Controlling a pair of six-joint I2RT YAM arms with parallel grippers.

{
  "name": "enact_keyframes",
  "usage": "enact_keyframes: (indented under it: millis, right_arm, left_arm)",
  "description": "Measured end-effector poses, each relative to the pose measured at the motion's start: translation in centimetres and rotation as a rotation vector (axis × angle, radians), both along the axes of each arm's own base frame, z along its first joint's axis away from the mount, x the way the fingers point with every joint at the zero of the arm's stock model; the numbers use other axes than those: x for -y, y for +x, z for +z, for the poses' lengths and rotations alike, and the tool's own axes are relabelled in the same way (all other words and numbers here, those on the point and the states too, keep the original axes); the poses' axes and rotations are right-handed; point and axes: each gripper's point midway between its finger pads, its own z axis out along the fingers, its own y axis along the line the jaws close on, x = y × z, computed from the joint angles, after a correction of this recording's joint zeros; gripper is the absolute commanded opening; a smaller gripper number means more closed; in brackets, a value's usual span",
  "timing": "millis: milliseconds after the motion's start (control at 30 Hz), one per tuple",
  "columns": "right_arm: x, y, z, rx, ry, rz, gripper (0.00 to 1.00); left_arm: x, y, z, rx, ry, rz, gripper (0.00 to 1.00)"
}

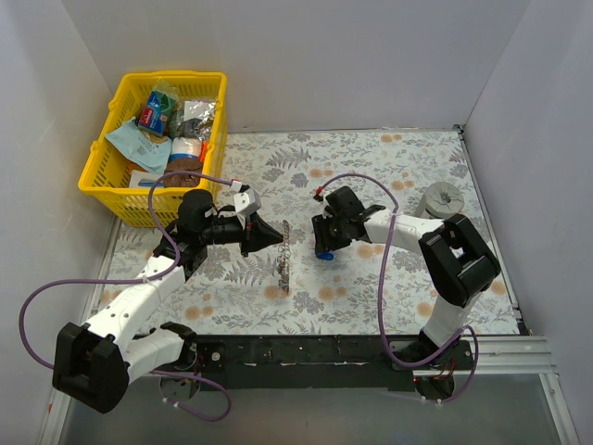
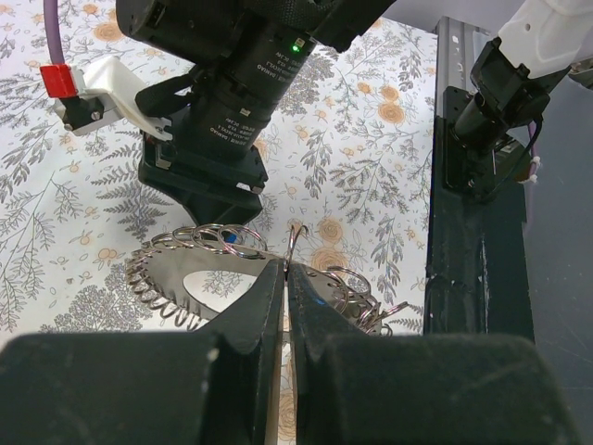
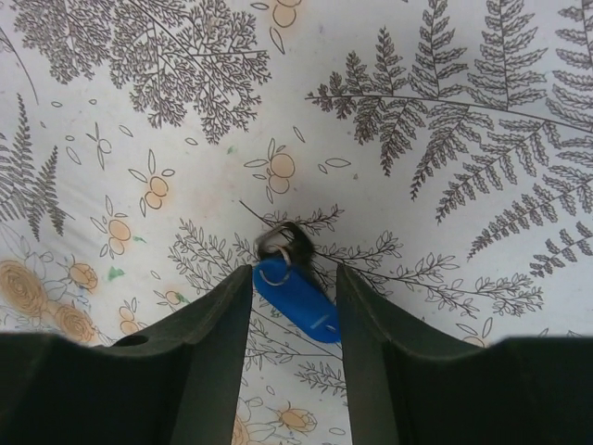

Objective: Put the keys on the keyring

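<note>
Jaws of the left gripper (image 2: 285, 271) are clamped on one large, thin, silvery, beaded metal keyring (image 2: 162, 269), left of centre above the floral table (image 1: 371, 297). Just right of it, the jaws of the right gripper (image 3: 294, 274) are parted, and one small blue-headed key (image 3: 298, 301) is seen between them.

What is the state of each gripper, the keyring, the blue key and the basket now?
left gripper: shut on the keyring.
right gripper: open, straddling the blue key.
keyring: clamped, held by the left gripper.
blue key: loose between the open jaws, not on the keyring.
yellow basket: upright, full.
</note>
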Motion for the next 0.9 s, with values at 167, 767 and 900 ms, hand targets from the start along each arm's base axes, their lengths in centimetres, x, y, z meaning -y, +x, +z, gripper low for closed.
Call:
enact_keyframes:
  millis: [167,767,900]
  right_arm:
    - [-0.4,0.0,-0.2,0.021,-0.017,0.015,0.20]
    - [-1.7,-0.8,0.8,0.039,0.023,0.105,0.01]
    - [-2.3,-1.3,2.5,0.069,0.080,0.153,0.01]
  left_arm:
    - [0.0,-0.1,-0.3,-0.006,0.003,0.001,0.00]
    - [-0.1,0.0,-0.7,-0.014,0.010,0.010,0.00]
    - [-0.2,0.0,-0.9,-0.015,0.013,0.014,0.00]
